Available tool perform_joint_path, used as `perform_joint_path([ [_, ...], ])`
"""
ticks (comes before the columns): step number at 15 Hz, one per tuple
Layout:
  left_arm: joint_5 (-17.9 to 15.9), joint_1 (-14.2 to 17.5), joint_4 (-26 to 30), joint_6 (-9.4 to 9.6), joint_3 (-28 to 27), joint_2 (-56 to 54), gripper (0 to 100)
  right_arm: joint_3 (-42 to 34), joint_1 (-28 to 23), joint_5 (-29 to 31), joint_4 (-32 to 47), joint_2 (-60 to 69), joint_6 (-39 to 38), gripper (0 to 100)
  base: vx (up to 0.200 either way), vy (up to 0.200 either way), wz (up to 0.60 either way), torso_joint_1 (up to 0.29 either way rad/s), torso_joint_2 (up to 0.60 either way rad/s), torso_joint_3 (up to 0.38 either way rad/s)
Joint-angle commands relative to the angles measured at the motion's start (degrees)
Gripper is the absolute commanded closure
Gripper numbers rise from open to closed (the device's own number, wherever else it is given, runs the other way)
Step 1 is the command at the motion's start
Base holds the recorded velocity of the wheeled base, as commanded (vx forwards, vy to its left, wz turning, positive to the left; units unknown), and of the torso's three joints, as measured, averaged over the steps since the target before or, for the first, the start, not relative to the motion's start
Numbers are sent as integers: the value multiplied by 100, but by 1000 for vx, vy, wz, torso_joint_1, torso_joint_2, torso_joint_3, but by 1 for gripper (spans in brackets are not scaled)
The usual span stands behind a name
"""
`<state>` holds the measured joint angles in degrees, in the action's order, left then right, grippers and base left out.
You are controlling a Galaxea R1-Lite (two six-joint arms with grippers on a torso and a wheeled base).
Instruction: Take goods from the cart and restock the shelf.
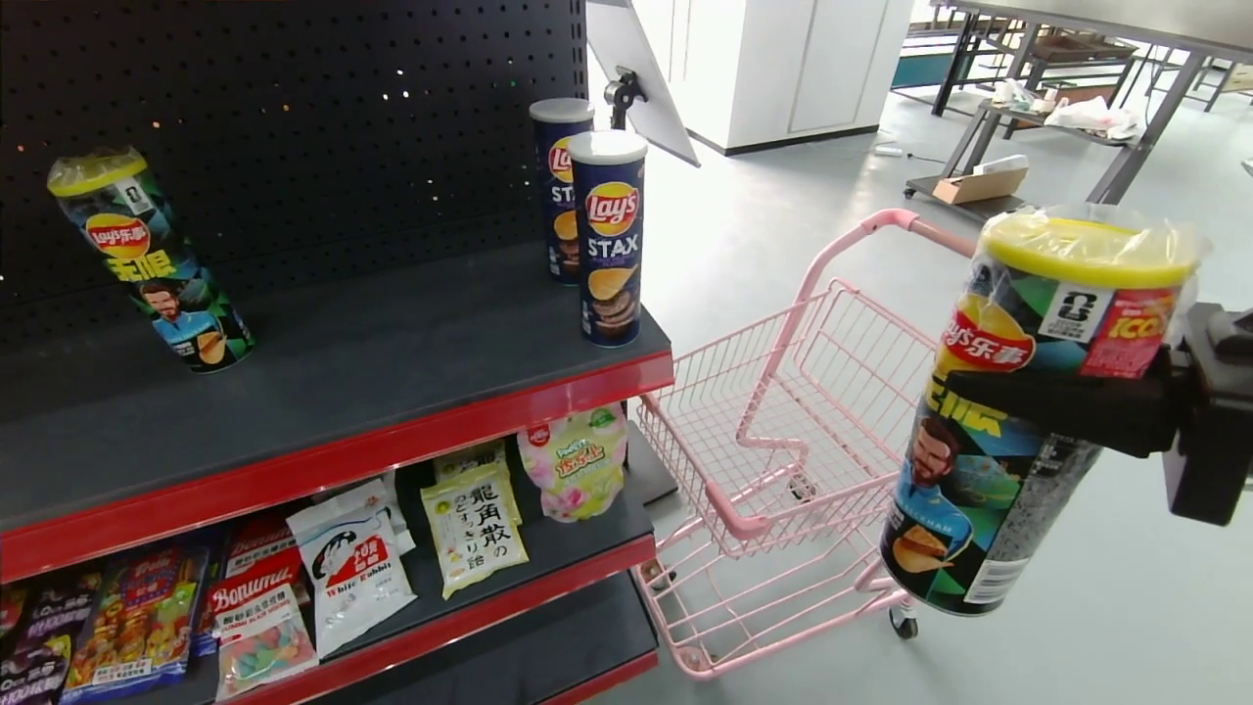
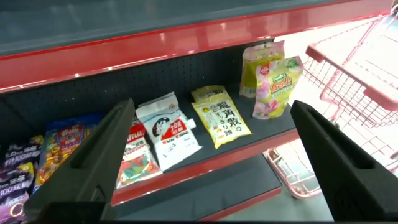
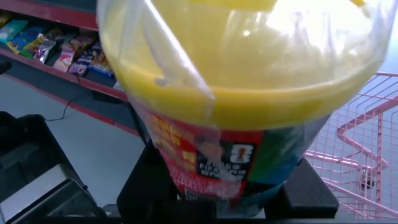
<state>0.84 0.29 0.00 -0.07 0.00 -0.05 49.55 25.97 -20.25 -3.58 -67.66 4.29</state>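
My right gripper [image 1: 1043, 406] is shut on a tall chip can [image 1: 1008, 431] with a yellow lid and plastic wrap. It holds the can tilted in the air, to the right of the pink cart [image 1: 783, 411]. In the right wrist view the can [image 3: 242, 81] stands between the gripper's fingers [image 3: 149, 186]. A matching can [image 1: 152, 259] leans at the left of the dark top shelf [image 1: 372, 362], and two blue cans [image 1: 609, 240] stand at its right end. My left gripper [image 2: 211, 155] is open and faces the lower shelf's snack bags [image 2: 217, 121].
Snack bags [image 1: 475, 529] fill the lower shelf with its red front edge [image 1: 440, 627]. A white board on a clamp [image 1: 641, 78] juts out beside the shelf's right end. Tables and a cardboard box [image 1: 979, 181] stand far back. Open grey floor lies right of the cart.
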Motion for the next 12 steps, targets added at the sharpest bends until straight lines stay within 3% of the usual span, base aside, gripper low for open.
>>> perform_joint_path([
  [1, 4, 6, 0, -1, 0, 5, 0, -34, -4, 12, 7, -11, 2, 100, 0, 0, 600, 7, 2, -2],
  [10, 13, 6, 0, -1, 0, 5, 0, -69, 5, -5, -2, -2, 2, 100, 0, 0, 600, 3, 1, 3],
  [12, 4, 6, 0, -1, 0, 5, 0, -121, 5, 3, -2, 51, 10, 100, 0, 0, 0, 0, 0, 0],
])
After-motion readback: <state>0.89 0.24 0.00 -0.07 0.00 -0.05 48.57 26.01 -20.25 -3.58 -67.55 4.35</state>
